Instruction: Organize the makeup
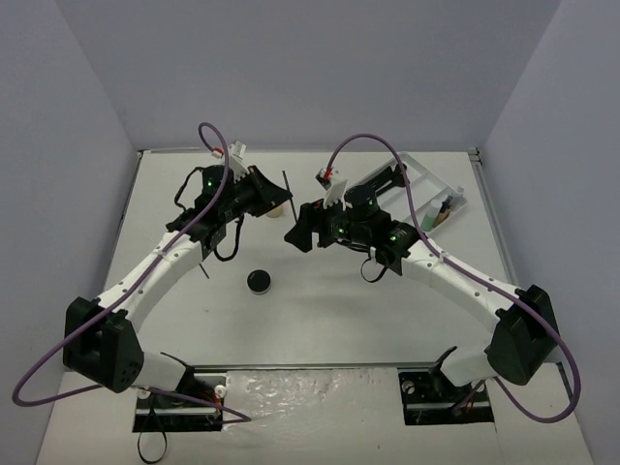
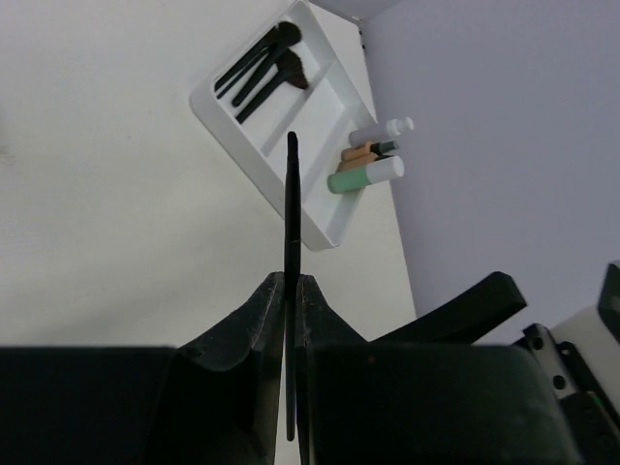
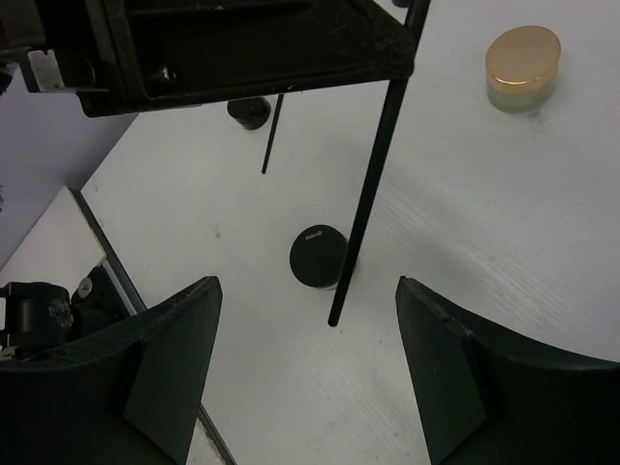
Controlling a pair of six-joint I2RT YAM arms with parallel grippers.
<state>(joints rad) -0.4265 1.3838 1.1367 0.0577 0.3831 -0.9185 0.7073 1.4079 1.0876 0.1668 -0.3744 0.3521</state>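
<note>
Thin black pencil clamped between the closed fingers of the left gripper, its length sticking out on both sides of them, in line with the white tray. One free end hangs between the spread jaws of the right gripper, which hold nothing and touch neither side of it. Black round pot on the table just behind that tip; lid print too small to read. Tan jar, gold lid, farther ahead to the right.
</note>
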